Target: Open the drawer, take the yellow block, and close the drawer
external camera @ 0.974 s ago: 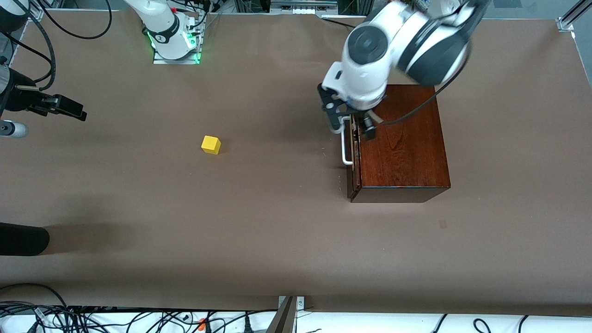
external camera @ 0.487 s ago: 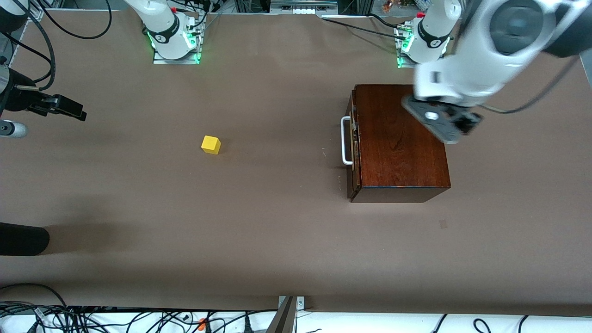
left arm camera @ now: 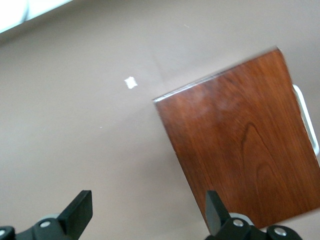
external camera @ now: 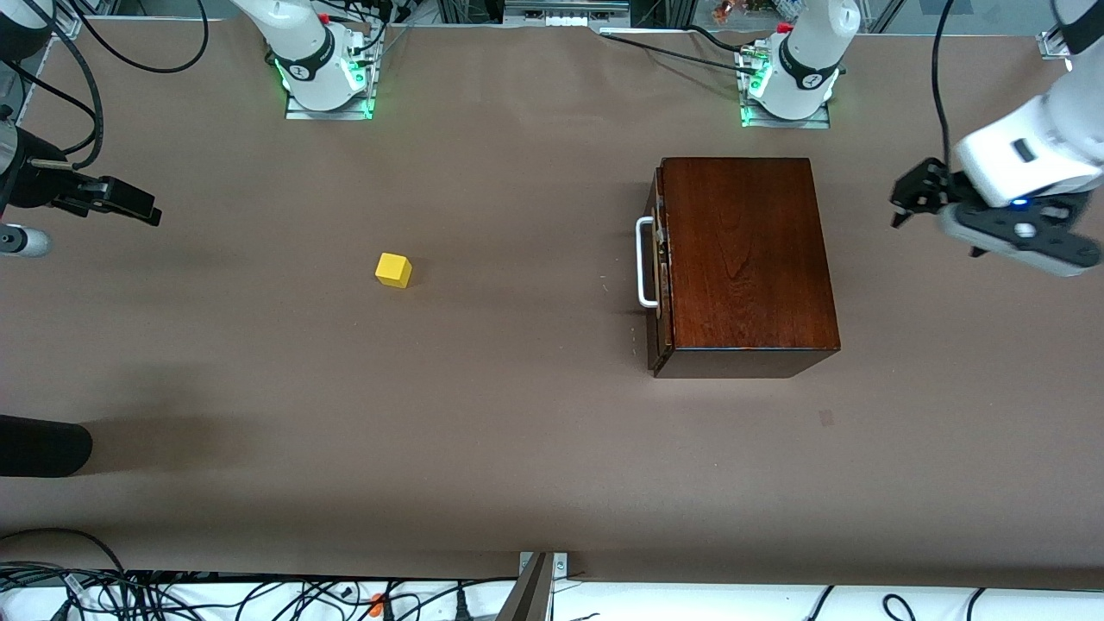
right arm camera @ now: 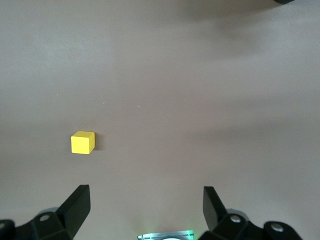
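The dark reddish-brown wooden box (external camera: pixel 750 259) stands toward the left arm's end of the table. Its drawer (external camera: pixel 659 276) is pushed in, and the white handle (external camera: pixel 644 263) faces the right arm's end. The yellow block (external camera: pixel 393 270) lies on the bare table, well away from the box. My left gripper (external camera: pixel 907 200) hangs open and empty over the table beside the box, on the side away from the handle. The left wrist view shows the box top (left arm camera: pixel 240 145) and handle (left arm camera: pixel 306 120) past the left gripper (left arm camera: pixel 148 201). My right gripper (external camera: pixel 138 209) waits open; the block (right arm camera: pixel 82 142) lies below the gripper (right arm camera: pixel 145 196).
Both arm bases (external camera: pixel 326 73) (external camera: pixel 793 78) stand along the table edge farthest from the front camera. A dark rounded object (external camera: pixel 39 444) juts in at the right arm's end. Cables lie along the near edge. A small pale mark (external camera: pixel 826 418) is on the mat.
My left gripper has swung away from the drawer handle, across the box top, and out over the table at the left arm's end. Box, drawer, block and right arm have not moved.
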Controlling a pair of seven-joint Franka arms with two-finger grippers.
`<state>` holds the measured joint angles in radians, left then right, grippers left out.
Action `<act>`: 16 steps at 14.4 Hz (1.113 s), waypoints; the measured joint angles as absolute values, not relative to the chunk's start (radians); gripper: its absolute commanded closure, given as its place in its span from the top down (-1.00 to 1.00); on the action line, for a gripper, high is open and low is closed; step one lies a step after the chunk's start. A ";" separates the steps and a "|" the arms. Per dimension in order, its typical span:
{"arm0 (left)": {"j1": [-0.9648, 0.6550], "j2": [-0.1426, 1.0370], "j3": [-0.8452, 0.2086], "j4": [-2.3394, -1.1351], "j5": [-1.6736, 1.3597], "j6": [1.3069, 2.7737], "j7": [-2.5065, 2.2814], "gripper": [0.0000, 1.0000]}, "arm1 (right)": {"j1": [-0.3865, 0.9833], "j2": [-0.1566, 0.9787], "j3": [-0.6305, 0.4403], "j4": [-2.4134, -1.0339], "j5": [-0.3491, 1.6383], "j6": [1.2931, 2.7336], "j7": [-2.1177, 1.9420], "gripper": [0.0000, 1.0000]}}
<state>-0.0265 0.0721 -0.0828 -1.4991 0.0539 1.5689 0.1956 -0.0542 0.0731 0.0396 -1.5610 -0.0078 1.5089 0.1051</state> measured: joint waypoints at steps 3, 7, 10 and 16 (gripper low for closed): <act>-0.032 -0.020 -0.039 -1.599 0.054 1.614 0.043 1.00 | -0.054 0.073 0.040 -1.561 -0.008 1.509 0.105 1.00; -0.032 -0.059 -0.009 -1.677 0.053 1.649 0.020 1.00 | -0.054 0.073 0.040 -1.561 -0.008 1.509 0.105 1.00; -0.032 -0.059 -0.007 -1.694 0.053 1.654 0.016 1.00 | -0.054 0.073 0.040 -1.561 -0.008 1.509 0.105 1.00; -0.039 -0.057 -0.008 -1.696 0.053 1.648 0.013 1.00 | -0.054 0.073 0.040 -1.550 -0.008 1.510 0.094 1.00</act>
<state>-0.0385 -0.0569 -0.0081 -1.6959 0.0533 1.6481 0.0126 -0.0542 0.0734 0.0396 -1.5504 -0.0079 1.5103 0.0938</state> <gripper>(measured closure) 0.000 0.000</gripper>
